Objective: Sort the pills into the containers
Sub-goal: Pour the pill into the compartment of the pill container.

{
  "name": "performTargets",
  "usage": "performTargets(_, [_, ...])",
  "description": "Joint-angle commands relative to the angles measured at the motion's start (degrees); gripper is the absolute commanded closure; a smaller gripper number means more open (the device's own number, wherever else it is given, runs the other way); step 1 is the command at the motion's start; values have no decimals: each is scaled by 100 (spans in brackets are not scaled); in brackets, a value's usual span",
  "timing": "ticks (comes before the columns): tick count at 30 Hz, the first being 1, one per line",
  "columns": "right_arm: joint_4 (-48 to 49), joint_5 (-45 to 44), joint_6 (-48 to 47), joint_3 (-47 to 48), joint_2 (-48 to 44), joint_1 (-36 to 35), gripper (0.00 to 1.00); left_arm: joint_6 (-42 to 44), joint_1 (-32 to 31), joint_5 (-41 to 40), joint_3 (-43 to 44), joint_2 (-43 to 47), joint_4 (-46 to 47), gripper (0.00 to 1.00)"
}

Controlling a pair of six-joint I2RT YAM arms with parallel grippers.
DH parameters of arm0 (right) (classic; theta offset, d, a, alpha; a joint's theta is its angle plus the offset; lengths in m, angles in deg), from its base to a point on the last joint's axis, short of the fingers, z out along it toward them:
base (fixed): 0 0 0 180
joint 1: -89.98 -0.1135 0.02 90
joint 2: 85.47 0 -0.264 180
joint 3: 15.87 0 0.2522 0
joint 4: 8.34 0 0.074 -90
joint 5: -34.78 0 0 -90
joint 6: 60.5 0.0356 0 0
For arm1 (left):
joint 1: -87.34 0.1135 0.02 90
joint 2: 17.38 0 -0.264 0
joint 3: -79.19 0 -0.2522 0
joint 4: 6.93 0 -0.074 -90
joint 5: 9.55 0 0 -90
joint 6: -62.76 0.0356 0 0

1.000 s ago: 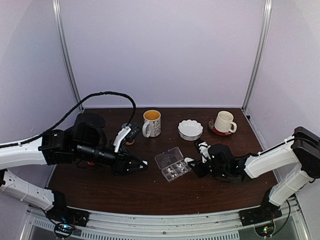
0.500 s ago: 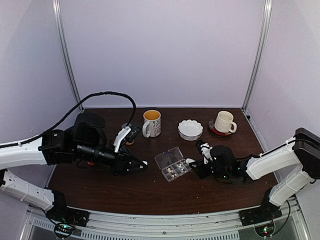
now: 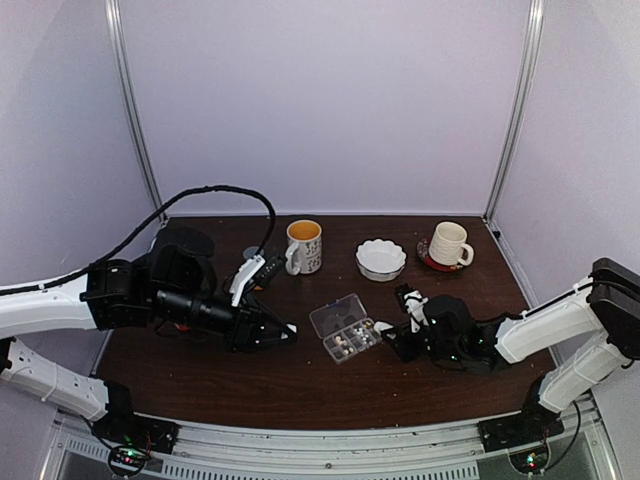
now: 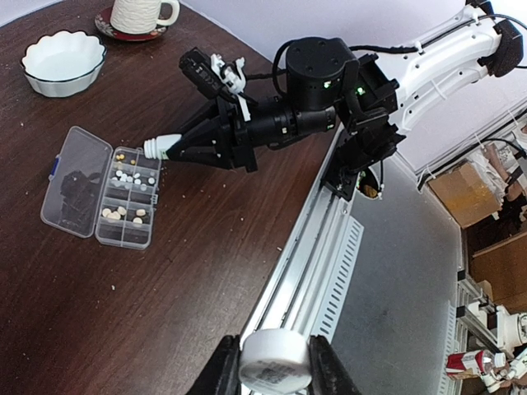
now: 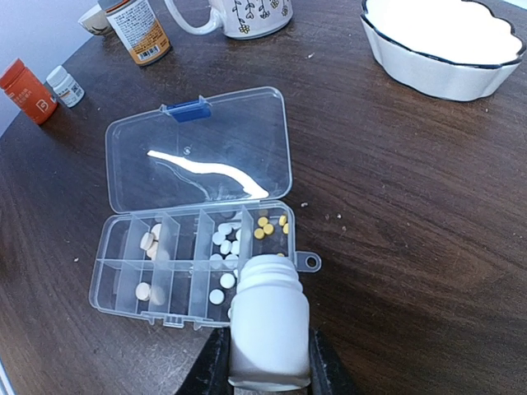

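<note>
- The right tool (image 5: 269,366) pinches a white bottle (image 5: 268,317) between its two fingers, one on each side of the bottle's body.
- The bottle's mouth hangs over the near right corner of the pill box (image 5: 123,292), right at its edge.
- The left tool (image 4: 274,374) holds a white round cap (image 4: 274,360). In the top view it hangs to the left of the pill box, near it but apart.
- The pill box lies on the dark table (image 5: 412,206) with its clear lid (image 5: 198,152) folded back flat, a blue clasp on the far edge.
- The pills (image 5: 222,240) sit in the compartments (image 5: 173,284), which run in two rows. White ones are in the middle, small yellow ones at the far right, and a few tan ones to the left.
- Beyond the box stand a white scalloped bowl (image 5: 445,49) and a mug (image 5: 247,12).
- An orange bottle (image 5: 25,90) and a small white bottle (image 5: 64,85) stand at the far left.
</note>
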Motion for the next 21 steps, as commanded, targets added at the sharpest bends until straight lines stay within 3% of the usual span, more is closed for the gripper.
performTargets(1, [172, -46, 55, -102, -146, -61, 100, -8, 35, 56, 206, -16, 241, 100])
performTargets(4, [-246, -124, -14, 64, -100, -66, 100, -14, 37, 63, 221, -32, 236, 100])
performTargets(8, [179, -71, 65, -156, -213, -79, 100, -14, 34, 77, 249, -79, 236, 100])
performTargets(11, [-391, -181, 8, 139, -30, -83, 100, -14, 40, 89, 260, -88, 240, 100])
performTargets(15, [299, -184, 93, -235, -188, -131, 100, -13, 35, 108, 265, -81, 229, 100])
performTargets(18, [-270, -132, -21, 84, -82, -142, 100, -13, 36, 87, 256, -73, 229, 100])
performTargets(21, [206, -146, 28, -160, -221, -159, 100, -22, 34, 102, 269, -85, 234, 100])
